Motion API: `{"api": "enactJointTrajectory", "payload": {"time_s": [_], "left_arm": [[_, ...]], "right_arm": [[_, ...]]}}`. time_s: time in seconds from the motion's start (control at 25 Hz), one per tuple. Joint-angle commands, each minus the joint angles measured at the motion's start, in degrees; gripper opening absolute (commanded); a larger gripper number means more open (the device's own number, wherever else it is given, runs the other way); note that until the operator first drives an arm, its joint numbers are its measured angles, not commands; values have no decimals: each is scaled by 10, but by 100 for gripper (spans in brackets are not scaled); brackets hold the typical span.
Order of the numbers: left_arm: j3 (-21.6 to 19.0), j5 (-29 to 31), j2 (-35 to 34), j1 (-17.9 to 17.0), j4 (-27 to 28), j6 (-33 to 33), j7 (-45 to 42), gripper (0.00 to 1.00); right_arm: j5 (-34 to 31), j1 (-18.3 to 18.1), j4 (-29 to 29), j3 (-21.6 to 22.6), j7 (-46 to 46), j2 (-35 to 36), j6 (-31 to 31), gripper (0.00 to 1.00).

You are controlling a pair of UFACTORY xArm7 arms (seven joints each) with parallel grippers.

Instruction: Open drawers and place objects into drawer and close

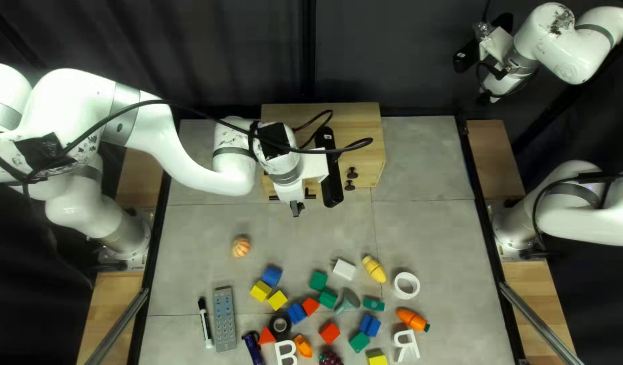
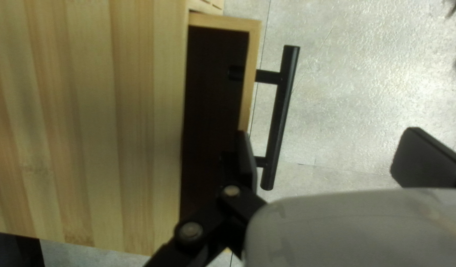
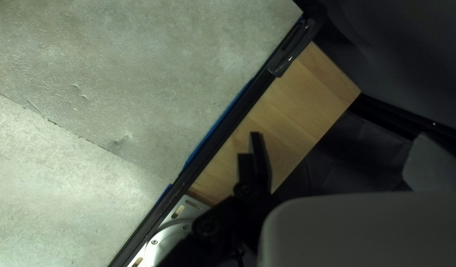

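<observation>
The left claw [image 1: 296, 208], wide apart and empty, has one finger at the front of the ajar, pale wooden drawer [image 2: 254, 54]; the right claw [image 1: 490, 84] is spread, empty. A striped orange ball [image 1: 241, 247] lies on the grey table [image 1: 196, 230].

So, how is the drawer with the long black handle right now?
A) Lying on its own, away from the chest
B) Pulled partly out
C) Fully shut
B: the drawer juts out past the edge of the chest, with its dark inside showing.
</observation>
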Motion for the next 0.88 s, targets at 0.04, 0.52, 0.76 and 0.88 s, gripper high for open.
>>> {"api": "enactJointTrajectory", "payload": {"time_s": [0.04, 0.52, 0.76, 0.88], "left_arm": [[1, 4, 7, 1, 0, -3, -8, 100], [3, 26, 22, 2, 9, 5, -47, 100], [3, 39, 31, 0, 21, 15, -60, 100], [4, 39, 40, 0, 25, 17, -60, 100]], "right_arm": [[0, 0, 0, 0, 0, 0, 0, 100], [0, 0, 0, 0, 0, 0, 0, 100], [0, 0, 0, 0, 0, 0, 0, 100], [0, 0, 0, 0, 0, 0, 0, 100]]}}
